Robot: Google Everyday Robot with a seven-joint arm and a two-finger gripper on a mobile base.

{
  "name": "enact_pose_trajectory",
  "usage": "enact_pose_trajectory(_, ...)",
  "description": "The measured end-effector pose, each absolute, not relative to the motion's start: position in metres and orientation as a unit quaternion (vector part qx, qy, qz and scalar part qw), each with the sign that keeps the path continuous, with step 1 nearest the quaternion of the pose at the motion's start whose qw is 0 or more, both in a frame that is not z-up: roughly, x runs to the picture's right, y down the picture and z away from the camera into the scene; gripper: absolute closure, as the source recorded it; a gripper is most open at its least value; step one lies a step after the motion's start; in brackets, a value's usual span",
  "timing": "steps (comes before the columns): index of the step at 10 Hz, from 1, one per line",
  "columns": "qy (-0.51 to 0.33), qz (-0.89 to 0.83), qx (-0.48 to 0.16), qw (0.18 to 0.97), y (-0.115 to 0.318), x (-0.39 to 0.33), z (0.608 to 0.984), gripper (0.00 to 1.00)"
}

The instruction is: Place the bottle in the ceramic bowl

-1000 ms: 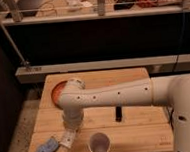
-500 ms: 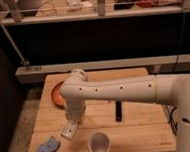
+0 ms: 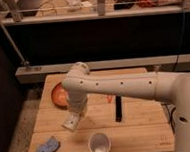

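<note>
One light wooden table (image 3: 143, 131) carries one shallow round orange-brown ceramic bowl (image 3: 58, 97), one round white cup (image 3: 99, 144), one black rectangular bar (image 3: 118, 110) and one flat blue pad (image 3: 47, 149). One white robot arm (image 3: 119, 86) ends in one gripper (image 3: 75, 116), above the table's left half, clasping the one small whitish-clear plastic bottle (image 3: 71, 124).

We reach our arm (image 3: 124, 85) in from the right, bent down at the elbow. Our gripper (image 3: 75, 116) hangs over the worktop's (image 3: 143, 131) left half, clamped on the bottle (image 3: 70, 125).
</note>
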State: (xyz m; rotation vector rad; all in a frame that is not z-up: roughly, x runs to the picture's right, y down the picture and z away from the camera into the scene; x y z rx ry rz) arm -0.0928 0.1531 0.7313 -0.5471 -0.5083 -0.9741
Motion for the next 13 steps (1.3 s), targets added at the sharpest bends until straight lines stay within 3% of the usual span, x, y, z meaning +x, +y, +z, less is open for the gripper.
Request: enact_pose_trajectory(13, -0.208, -0.461, -0.248, 0.827, 0.104, -0.106, 0.769, 0.96)
